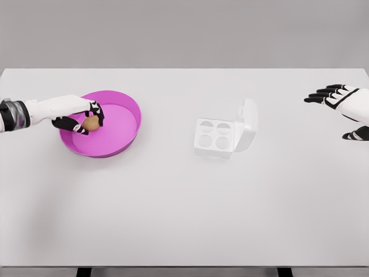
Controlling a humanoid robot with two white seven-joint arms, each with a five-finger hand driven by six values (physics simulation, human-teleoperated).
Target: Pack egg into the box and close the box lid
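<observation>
A brown egg (pixel 90 123) sits inside the pink bowl (pixel 124 130) at the table's left. My left hand (pixel 83 121) reaches into the bowl from the left, its black-tipped fingers curled around the egg. A white egg box (pixel 214 137) with round wells stands near the table's middle, all wells bare. Its lid (pixel 247 124) is raised on the right side. My right hand (pixel 331 97) hovers at the far right edge, fingers spread, holding nothing.
The white table (pixel 184 208) stretches wide in front of the bowl and box. Two dark table legs show under the front edge.
</observation>
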